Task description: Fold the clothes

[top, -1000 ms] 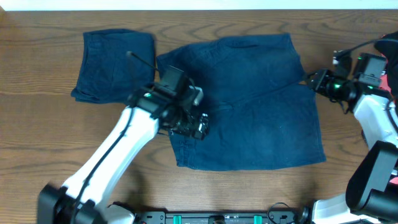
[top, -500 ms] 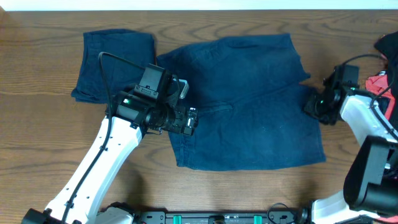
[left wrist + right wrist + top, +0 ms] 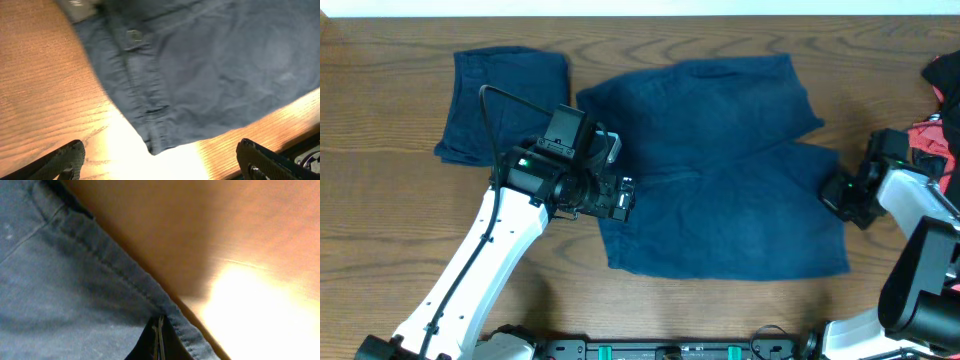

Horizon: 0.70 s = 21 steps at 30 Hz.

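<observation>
Shorts (image 3: 720,170) lie spread flat on the table (image 3: 380,200), the left gripper (image 3: 620,197) poised wide apart over the waistband (image 3: 145,95) and the right gripper (image 3: 842,195) clenched tight at a leg hem (image 3: 125,280), seemingly so the shorts can be dragged to the right.

We are finding open table (image 3: 380,200) left of and in front of the shorts (image 3: 720,170); a folded navy garment (image 3: 505,100) is blocking the far left, and a red-and-black garment (image 3: 930,133) is crowding the right edge.
</observation>
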{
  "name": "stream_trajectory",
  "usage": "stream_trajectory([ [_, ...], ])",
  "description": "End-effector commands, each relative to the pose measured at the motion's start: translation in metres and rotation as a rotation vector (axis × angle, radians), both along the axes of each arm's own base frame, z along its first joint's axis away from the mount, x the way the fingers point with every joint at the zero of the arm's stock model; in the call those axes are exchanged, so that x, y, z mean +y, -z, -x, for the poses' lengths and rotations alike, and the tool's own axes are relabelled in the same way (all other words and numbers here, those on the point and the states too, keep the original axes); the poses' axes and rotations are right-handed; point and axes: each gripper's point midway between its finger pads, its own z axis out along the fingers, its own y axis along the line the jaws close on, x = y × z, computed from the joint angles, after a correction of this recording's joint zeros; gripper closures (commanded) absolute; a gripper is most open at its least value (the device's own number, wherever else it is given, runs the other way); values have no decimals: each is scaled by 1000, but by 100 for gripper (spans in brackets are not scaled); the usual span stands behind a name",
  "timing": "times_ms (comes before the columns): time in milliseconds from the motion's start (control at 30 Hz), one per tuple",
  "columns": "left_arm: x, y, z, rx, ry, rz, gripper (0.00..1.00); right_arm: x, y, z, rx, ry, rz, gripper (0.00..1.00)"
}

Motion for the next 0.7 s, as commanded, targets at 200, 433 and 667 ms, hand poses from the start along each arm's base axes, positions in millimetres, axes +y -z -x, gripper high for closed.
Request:
stream_trajectory([
  [200, 3, -2, -5, -14, -12, -12, 2, -40, -2, 47, 109, 99, 126, 99],
  [433, 2, -2, -5, -15, -12, -11, 2, 3, -106, -56, -505, -139, -81, 99],
  [667, 1, -4, -10, -34, -12, -3, 2, 9, -142, -112, -730, -91, -13, 99],
])
